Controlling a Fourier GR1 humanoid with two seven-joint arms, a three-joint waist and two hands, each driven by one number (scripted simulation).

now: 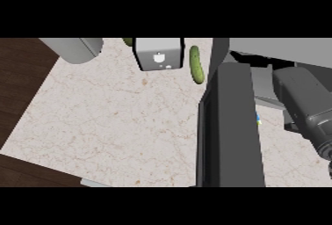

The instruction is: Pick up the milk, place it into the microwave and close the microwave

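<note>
The microwave's dark door (230, 127) stands open and is seen edge-on as a tall slab right of centre. The microwave's grey body (285, 48) lies at the top right. My right forearm (304, 101) comes in from the right edge and reaches toward the opening behind the door. My right hand (251, 59) shows only as dark shapes in the shadow there. A small blue and yellow patch (258, 119) peeks out at the door's right edge; I cannot tell whether it is the milk. My left hand is out of view.
A grey box with a white emblem (159, 53) stands at the counter's back, with a green cucumber (196, 65) just to its right. A rounded grey object (74, 48) sits at the top left. The pale stone counter (110, 118) meets dark wood floor on the left.
</note>
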